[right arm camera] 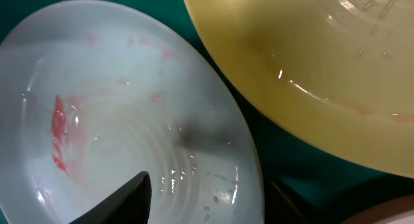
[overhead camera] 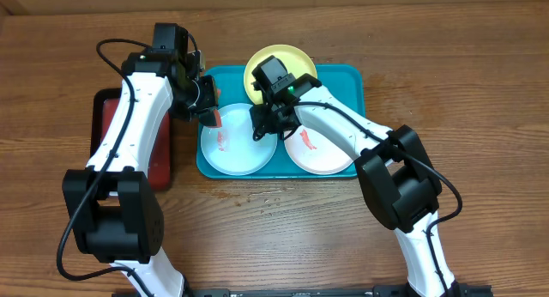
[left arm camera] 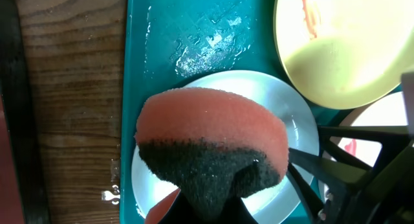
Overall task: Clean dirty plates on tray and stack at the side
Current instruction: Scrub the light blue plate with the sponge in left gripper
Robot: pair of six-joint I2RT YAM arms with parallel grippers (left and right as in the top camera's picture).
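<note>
The teal tray (overhead camera: 343, 78) holds three plates. The light blue plate (overhead camera: 236, 151) lies front left with a red smear on it. The white plate (overhead camera: 322, 155) lies front right, also smeared. The yellow-green plate (overhead camera: 257, 69) lies at the back. My left gripper (overhead camera: 208, 115) is shut on a red sponge (left arm camera: 213, 140) with a dark scrub side, over the blue plate's (left arm camera: 297, 127) left part. My right gripper (overhead camera: 260, 125) is open and straddles the blue plate's (right arm camera: 129, 120) right rim, one finger inside and one outside.
A dark red, black-rimmed tray (overhead camera: 107, 108) lies left of the teal tray, partly under my left arm. Water glistens on the teal tray's floor (left arm camera: 187, 36). Bare wooden table (overhead camera: 480, 91) surrounds both trays.
</note>
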